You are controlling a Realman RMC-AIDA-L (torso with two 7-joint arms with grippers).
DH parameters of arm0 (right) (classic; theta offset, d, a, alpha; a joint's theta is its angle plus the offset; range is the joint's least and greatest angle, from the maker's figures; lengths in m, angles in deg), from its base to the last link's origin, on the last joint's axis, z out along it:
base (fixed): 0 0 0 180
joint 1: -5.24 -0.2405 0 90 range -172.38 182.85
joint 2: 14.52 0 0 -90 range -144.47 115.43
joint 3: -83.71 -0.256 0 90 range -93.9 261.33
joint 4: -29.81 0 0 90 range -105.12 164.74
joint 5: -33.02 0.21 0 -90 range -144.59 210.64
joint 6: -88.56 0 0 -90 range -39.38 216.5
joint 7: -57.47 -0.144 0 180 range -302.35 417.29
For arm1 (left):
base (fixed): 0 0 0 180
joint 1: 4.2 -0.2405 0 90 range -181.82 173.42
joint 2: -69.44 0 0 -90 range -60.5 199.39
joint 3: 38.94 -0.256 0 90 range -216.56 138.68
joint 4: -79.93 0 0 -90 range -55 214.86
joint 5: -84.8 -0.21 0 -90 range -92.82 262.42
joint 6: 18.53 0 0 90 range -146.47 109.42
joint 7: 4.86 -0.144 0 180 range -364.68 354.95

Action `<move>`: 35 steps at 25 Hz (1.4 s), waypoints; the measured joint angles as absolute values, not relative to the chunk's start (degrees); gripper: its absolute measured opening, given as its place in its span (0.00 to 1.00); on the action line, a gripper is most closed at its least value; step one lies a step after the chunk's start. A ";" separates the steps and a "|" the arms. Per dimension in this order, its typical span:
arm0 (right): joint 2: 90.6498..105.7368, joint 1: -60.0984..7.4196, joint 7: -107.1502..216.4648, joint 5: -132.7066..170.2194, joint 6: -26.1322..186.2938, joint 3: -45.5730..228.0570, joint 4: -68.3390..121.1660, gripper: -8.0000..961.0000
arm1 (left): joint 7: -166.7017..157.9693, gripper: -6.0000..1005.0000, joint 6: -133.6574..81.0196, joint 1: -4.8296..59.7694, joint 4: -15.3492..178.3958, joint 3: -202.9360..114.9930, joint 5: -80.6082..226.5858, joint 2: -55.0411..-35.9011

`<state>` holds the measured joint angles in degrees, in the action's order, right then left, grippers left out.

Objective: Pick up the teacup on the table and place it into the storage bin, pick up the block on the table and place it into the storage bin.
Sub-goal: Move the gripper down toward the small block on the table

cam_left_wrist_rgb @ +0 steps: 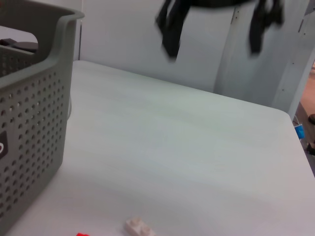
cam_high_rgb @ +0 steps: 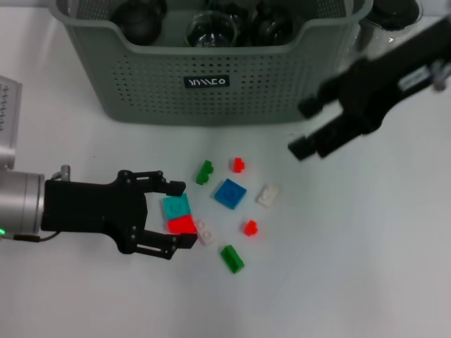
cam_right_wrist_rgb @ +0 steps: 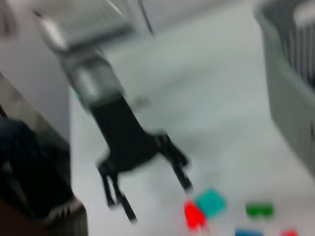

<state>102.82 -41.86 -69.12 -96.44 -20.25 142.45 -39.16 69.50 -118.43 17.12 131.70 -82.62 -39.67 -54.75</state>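
On the near part of the white table [cam_high_rgb: 366, 282] small blocks lie scattered. Nearest is a green block [cam_high_rgb: 232, 258], then a small red block [cam_high_rgb: 250, 227] and a white block [cam_high_rgb: 204, 231]. The left gripper [cam_high_rgb: 180, 214] reaches in from the left, low over the table, with its fingers spread apart. Between the fingertips lie a teal block [cam_high_rgb: 176, 206] and a red block [cam_high_rgb: 182, 224], side by side; the fingers are close to them, but I cannot tell if they touch. A little farther lie a blue block [cam_high_rgb: 230, 193], a second white block [cam_high_rgb: 267, 195], a dark green block [cam_high_rgb: 204, 172] and another red block [cam_high_rgb: 238, 165].

The right gripper [cam_high_rgb: 304, 128] hangs above the table at the right, well apart from the blocks, its two fingers parted and holding nothing. It is blurred in the head view.

At the far side stands the storage bin [cam_high_rgb: 211, 77], its back edge cut off. Inside are dark and glass round objects [cam_high_rgb: 208, 28], maybe cups; they are hard to make out.
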 joint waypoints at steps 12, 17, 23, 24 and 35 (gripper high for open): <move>105.81 -50.26 -84.87 -111.79 -6.78 158.78 -26.07 0.92 | 69.18 0.89 -117.85 17.48 131.63 -82.80 -39.79 -54.74; 106.22 -53.13 -87.48 -111.50 0.53 166.98 -19.28 0.91 | 69.10 0.89 -117.82 17.51 131.36 -82.71 -39.80 -54.74; 106.45 -54.02 -89.31 -108.13 6.52 175.06 -15.98 0.90 | 68.59 0.89 -117.18 17.60 130.34 -82.69 -39.69 -54.64; 106.45 -53.99 -89.55 -107.25 7.53 176.39 -15.78 0.90 | 68.57 0.89 -117.09 17.71 130.14 -82.68 -39.69 -54.62; 106.58 -53.84 -92.07 -104.78 13.13 185.05 -14.70 0.88 | 68.22 0.89 -116.24 18.18 129.03 -82.62 -39.78 -54.56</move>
<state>106.58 -53.84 -92.07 -104.78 13.13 185.05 -14.70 68.22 -116.24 18.18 129.03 -82.62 -39.78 -54.56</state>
